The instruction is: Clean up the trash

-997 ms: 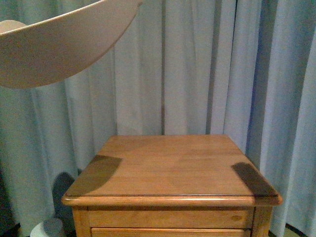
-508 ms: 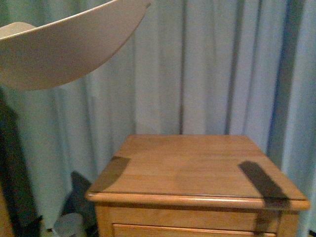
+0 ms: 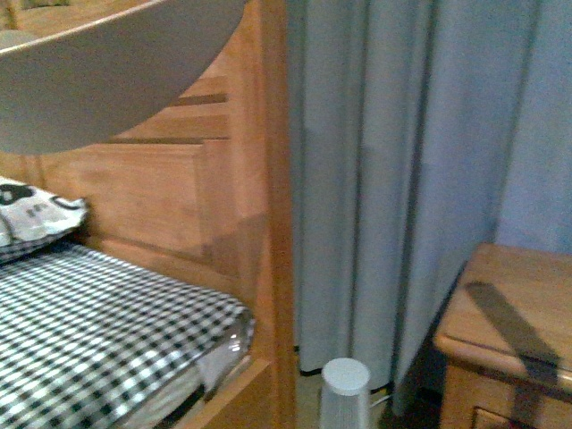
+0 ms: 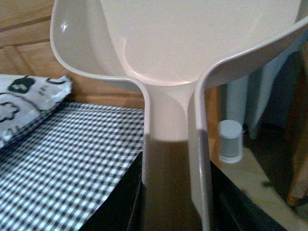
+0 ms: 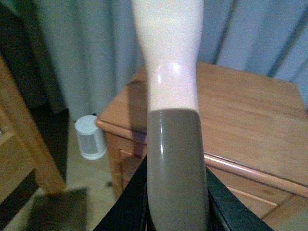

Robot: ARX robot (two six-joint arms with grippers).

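Note:
The beige dustpan (image 3: 98,80) fills the upper left of the front view, held high. In the left wrist view its pan (image 4: 192,38) spreads away from me and its stem runs down into my left gripper (image 4: 173,202), which is shut on the dustpan. My right gripper (image 5: 175,202) is shut on the brush handle (image 5: 168,72), a pale handle with a grey lower part. The trash is out of view in every frame. Neither gripper shows in the front view.
A bed with a black-and-white checked cover (image 3: 98,331) and a patterned pillow (image 3: 36,214) lies at left, with a wooden headboard (image 3: 179,197) behind. Blue curtains (image 3: 420,161) hang at the back. A white cylinder (image 3: 344,393) stands on the floor beside a wooden nightstand (image 3: 509,313).
The front view has swung left: the nightstand slid from the centre to the right edge, and the bed, pillow and headboard came into view. The dustpan stays at upper left.

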